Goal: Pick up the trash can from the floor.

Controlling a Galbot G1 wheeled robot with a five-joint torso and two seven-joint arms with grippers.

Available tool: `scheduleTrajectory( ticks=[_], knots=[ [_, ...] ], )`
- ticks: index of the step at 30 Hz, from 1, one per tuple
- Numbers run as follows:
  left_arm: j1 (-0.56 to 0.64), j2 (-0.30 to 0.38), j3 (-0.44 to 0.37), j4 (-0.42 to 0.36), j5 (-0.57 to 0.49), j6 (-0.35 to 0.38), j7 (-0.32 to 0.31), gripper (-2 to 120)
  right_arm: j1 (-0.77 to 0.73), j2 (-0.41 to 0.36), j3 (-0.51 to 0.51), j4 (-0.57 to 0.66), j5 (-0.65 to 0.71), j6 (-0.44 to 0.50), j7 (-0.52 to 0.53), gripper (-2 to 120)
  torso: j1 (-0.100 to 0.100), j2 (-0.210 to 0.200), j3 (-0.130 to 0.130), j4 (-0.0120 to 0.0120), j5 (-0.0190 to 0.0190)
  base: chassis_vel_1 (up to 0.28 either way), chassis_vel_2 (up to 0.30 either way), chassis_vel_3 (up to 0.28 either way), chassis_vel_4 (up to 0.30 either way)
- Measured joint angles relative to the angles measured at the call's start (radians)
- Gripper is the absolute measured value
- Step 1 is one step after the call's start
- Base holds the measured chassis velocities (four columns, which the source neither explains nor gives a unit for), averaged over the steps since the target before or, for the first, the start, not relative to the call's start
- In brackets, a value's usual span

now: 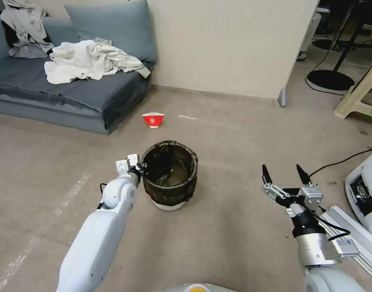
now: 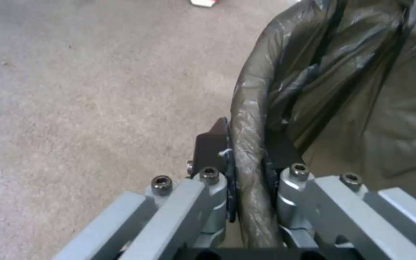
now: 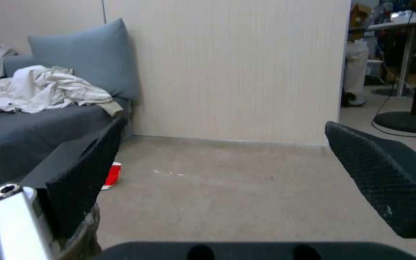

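Observation:
The trash can is a small round white bin with a dark plastic bag folded over its rim, standing upright on the beige floor. My left gripper is at the can's left rim. In the left wrist view the left gripper is shut on the bagged rim, one finger outside and one inside the trash can. My right gripper hovers open to the right of the can, holding nothing; its black pads frame bare floor.
A red-and-white paper bowl lies beyond the can, near a grey sofa with crumpled cloths. A wall stands behind. Black stand bases, cables and a beige stool leg are at the far right, and white equipment sits near my right arm.

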Motion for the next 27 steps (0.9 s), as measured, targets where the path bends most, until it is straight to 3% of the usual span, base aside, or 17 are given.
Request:
scheduleTrajectory(
  ticks=[5,7,8,14,21,27],
  knots=[
    [0.023,0.005,-0.021,-0.078,-0.043,0.017,-0.019,6,0.0,-0.001,-0.001,0.0,0.0,0.001,0.0,100,0.0,0.0,0.0,0.0,-0.0001,0.0,0.0,0.0,0.0],
    [0.051,0.017,-0.043,-0.158,-0.096,0.04,-0.034,6,0.0,-0.001,-0.002,0.0,0.0,0.001,0.0,100,0.0,0.0,0.0,0.0001,0.0003,0.0,0.0,0.0,0.0],
    [0.051,0.017,-0.043,-0.158,-0.096,0.04,-0.034,6,0.0,-0.001,-0.002,0.0,0.0,0.001,0.0,100,0.0,0.0,0.0,0.0001,0.0003,0.0,0.0,0.0,0.0],
    [0.136,0.044,-0.089,-0.328,-0.206,0.074,-0.057,6,0.005,0.003,-0.011,0.0,-0.002,0.003,-0.003,100,0.0,0.0,0.0,0.0001,-0.0001,0.0,0.0,0.0,0.0],
    [0.192,0.056,-0.114,-0.416,-0.242,0.091,-0.069,6,0.012,0.003,-0.014,-0.001,-0.002,0.004,-0.003,100,0.0,0.0,0.0,0.0,0.0001,0.0,0.0,0.0,0.0],
    [0.202,0.057,-0.122,-0.439,-0.255,0.097,-0.077,6,0.018,0.002,-0.015,-0.004,-0.001,0.004,-0.004,100,0.0,0.0,0.0,-0.0001,0.0,0.0,0.0,0.0,0.0]
  ],
)
